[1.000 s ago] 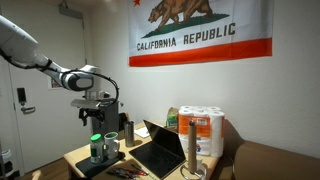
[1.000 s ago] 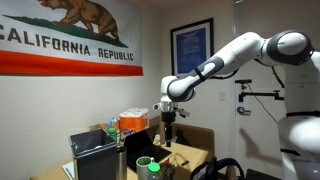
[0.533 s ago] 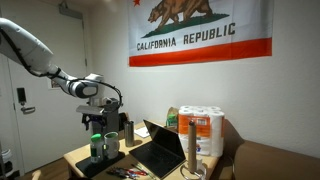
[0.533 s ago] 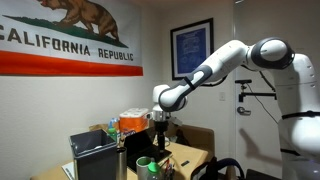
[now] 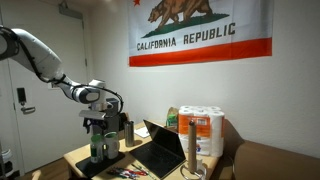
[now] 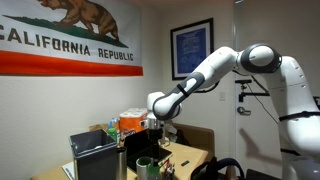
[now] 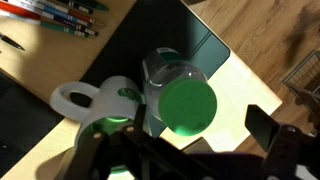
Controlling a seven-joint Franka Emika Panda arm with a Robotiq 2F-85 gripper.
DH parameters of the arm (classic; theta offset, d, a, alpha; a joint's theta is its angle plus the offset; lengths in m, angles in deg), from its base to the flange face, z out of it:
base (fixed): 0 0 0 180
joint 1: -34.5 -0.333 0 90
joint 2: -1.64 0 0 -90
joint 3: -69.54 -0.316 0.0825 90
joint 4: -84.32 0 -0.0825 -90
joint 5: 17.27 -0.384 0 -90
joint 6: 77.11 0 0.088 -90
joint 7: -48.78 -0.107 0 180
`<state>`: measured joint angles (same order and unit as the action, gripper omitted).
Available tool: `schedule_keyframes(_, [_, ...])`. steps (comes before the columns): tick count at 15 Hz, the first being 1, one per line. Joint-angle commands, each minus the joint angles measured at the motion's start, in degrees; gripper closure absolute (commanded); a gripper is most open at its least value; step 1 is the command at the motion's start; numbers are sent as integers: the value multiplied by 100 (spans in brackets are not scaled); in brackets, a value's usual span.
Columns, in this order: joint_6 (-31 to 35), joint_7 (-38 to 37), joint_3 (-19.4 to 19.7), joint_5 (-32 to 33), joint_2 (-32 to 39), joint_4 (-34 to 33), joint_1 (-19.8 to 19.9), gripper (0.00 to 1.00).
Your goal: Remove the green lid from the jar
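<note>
Jar (image 7: 160, 68) upright, long axis vertical, green lid (image 7: 189, 106) on top, directly beneath wide-spread, empty gripper (image 7: 172, 128)

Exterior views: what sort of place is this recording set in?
Likely an office or lab room, though it could be a home study: a California Republic flag hangs up, with an open laptop below and a framed poster nearby.

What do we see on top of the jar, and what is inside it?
The green lid sits on top of the jar, covering its whole mouth. The inside is hidden from above by the lid; through the see-through wall, no contents can be made out.
</note>
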<state>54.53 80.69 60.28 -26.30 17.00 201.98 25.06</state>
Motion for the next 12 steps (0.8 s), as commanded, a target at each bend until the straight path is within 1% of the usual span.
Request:
schedule_keyframes(1, [86,-160,-137,145,168,-115,100,0])
schedule_keyframes(12, [123,-134,-244,146,319,-83,115,0])
